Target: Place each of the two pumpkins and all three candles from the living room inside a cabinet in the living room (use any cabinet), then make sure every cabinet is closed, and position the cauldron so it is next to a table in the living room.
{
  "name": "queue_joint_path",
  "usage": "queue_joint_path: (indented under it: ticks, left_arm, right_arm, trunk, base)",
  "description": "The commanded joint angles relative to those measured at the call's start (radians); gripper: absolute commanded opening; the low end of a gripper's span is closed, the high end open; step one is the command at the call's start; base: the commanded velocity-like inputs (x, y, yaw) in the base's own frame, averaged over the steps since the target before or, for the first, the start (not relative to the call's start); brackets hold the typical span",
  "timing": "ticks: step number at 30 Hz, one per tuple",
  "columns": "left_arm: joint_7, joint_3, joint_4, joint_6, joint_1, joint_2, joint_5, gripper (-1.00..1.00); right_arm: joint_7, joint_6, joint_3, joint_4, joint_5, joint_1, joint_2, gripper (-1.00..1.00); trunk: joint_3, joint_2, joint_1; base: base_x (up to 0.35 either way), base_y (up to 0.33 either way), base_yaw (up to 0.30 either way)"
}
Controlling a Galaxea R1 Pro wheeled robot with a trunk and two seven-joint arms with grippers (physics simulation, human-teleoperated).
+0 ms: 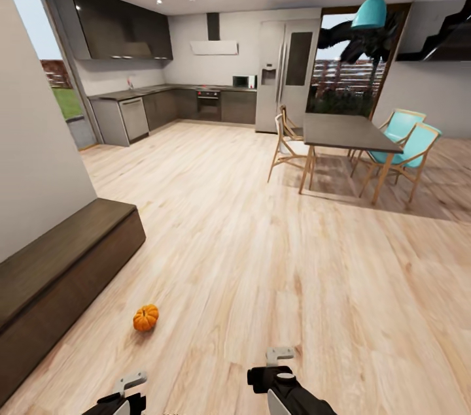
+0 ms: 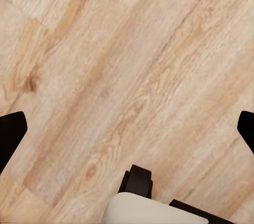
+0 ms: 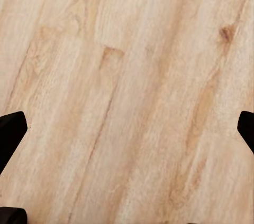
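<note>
One pumpkin (image 1: 146, 317) lies on pale wood floor (image 1: 275, 258) near the closed cabinet (image 1: 59, 274); both end effectors spread, empty.

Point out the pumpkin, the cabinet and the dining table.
pumpkin (image 1: 146, 317), head view, on its ribbed orange side.
cabinet (image 1: 62, 251), head view, on its flat top.
dining table (image 1: 347, 131), head view, on its bare top.

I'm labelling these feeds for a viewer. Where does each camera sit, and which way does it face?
Head view: on the robot's head, facing forward and down over the floor, pumpkin, cabinet and dining table; both arms show at the bottom edge.
Left wrist view: near the left gripper, facing down at floor planks; dark fingers flank it.
Right wrist view: near the right gripper, likewise.
Shared: both wrist views show bare wood floor between wide-apart fingers.
</note>
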Motion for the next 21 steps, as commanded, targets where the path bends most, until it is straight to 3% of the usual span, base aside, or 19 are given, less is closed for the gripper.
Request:
queue_joint_path:
  ticks: [1,21]
  left_arm:
    - [0.003,-0.001,-0.002,0.005,0.000,0.000,0.010,1.00]
    - [0.003,-0.001,-0.002,0.004,0.000,-0.003,0.010,1.00]
  right_arm:
    - [-0.007,0.005,0.005,-0.001,-0.003,-0.001,0.000,1.00]
    - [-0.007,0.004,0.006,-0.001,-0.003,-0.001,0.000,1.00]
  trunk:
    - [-0.001,-0.001,0.000]
    - [-0.015,-0.001,0.000]
  base:
    - [0.012,-0.002,0.266]
    - [0.001,-0.020,0.266]
